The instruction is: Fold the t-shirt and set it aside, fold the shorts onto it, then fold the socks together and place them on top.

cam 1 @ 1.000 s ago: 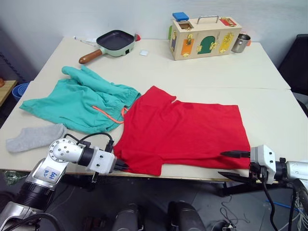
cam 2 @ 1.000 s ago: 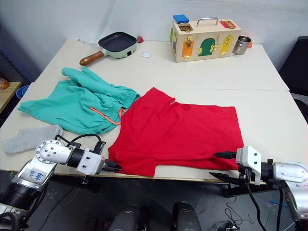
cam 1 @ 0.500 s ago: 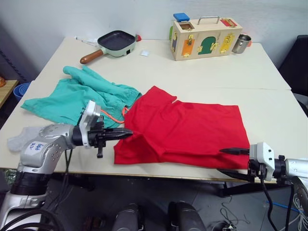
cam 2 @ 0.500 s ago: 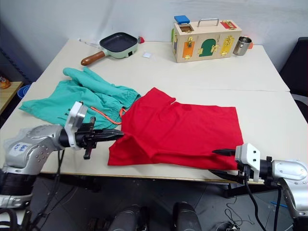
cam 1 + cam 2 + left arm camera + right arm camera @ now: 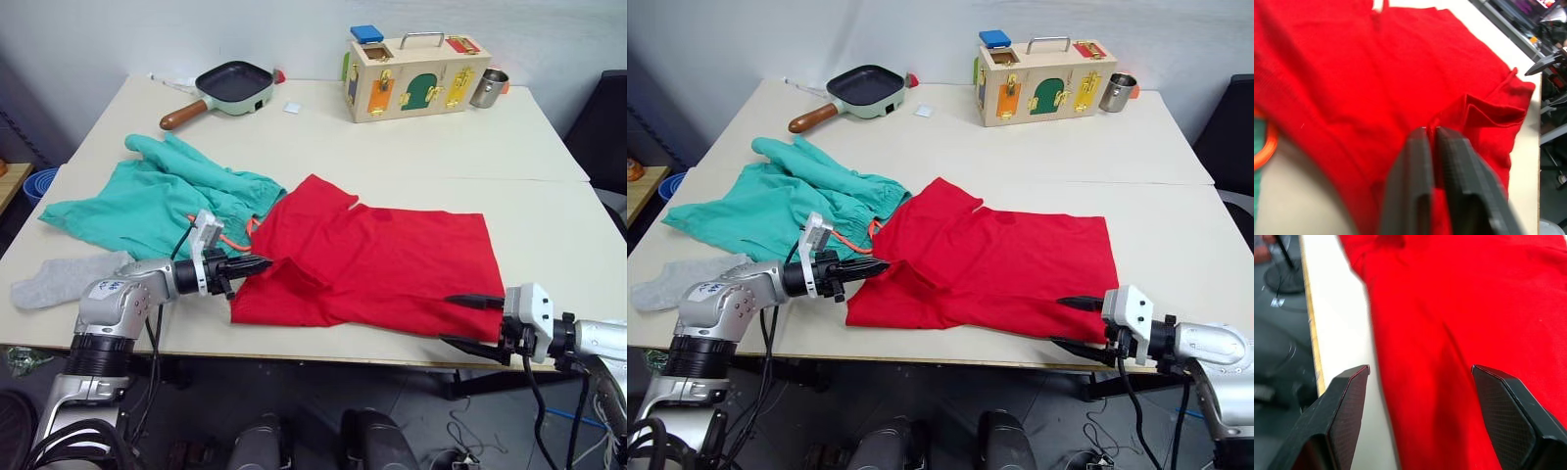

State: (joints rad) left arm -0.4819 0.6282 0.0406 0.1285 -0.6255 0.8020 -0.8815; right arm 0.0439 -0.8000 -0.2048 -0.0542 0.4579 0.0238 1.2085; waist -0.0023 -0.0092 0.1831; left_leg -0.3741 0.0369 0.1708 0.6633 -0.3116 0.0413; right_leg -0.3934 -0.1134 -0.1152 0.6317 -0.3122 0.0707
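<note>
Red cotton: the t-shirt [image 5: 377, 264] lies spread on the table [image 5: 549, 176] near its front edge, with its near left corner lifted and turned over onto the body of the cloth.
Left gripper [image 5: 263, 262]: pressed together on that turned-over corner, as the left wrist view shows, fabric pinched between the two fingers [image 5: 1415, 181]; likely held so to carry the flap inward for the first fold.
Right gripper [image 5: 458, 320]: spread wide at the table's front edge, one finger above and one below the t-shirt's near right corner, touching nothing firmly; it looks placed to clamp that corner and match the left side.
Shorts [image 5: 157, 201]: teal, rumpled, to the left of the t-shirt and touching it at the waistband, orange drawstring [image 5: 211, 233] showing; waiting their turn.
Socks [image 5: 67, 278]: grey, flat at the front left of the table, just beside the shorts.
Stage: judged early, the first fold only begun.
</note>
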